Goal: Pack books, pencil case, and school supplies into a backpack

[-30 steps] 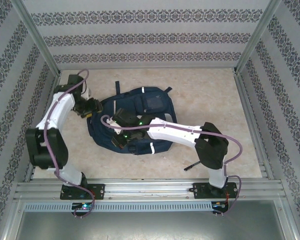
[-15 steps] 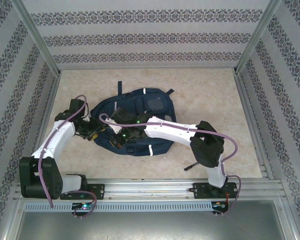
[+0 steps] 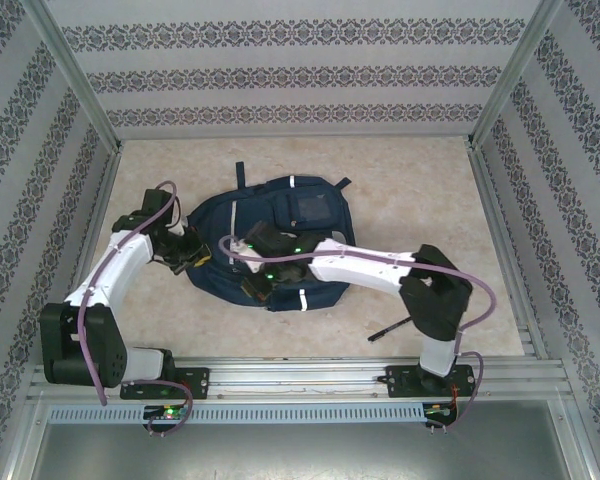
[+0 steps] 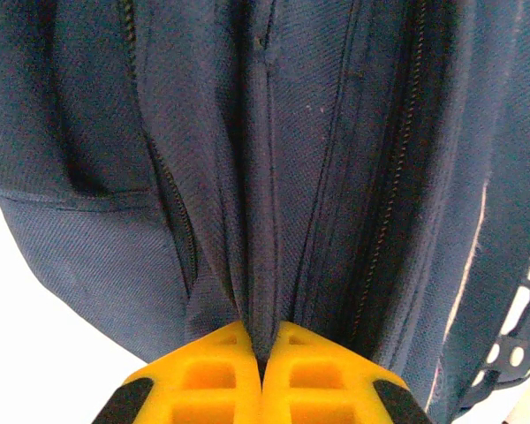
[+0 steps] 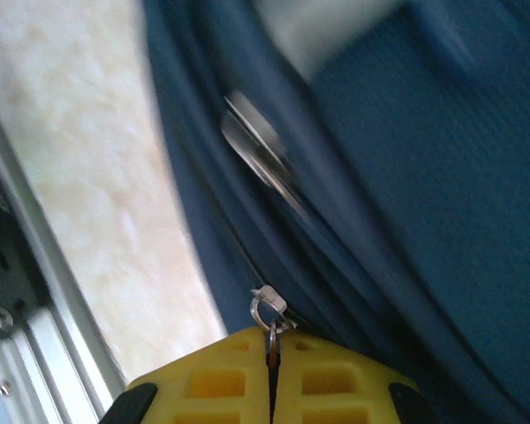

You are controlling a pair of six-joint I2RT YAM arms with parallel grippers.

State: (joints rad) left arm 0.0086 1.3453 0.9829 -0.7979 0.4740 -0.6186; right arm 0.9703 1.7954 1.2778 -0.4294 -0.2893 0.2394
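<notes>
The left gripper (image 4: 263, 353) is pinching a fabric fold (image 4: 258, 221) at 9 o'clock on the mid-table navy backpack (image 3: 300, 215) while the right gripper (image 5: 272, 353) is clamping its zipper pull (image 5: 267, 309) near 7 o'clock, likely slipping off if tugged askew.

The right arm (image 3: 360, 268) crosses the lower middle of the backpack (image 3: 280, 205) in the top view and covers it. Its elbow hides the upper end of the black pen (image 3: 385, 333). The left wrist view crops the backpack at every edge. A fabric fold vanishes between the left claw (image 4: 263, 344). In the right wrist view the upper right is blurred, and the zip pull (image 5: 267, 307) has its lower end buried in the right claw (image 5: 272, 346).
</notes>
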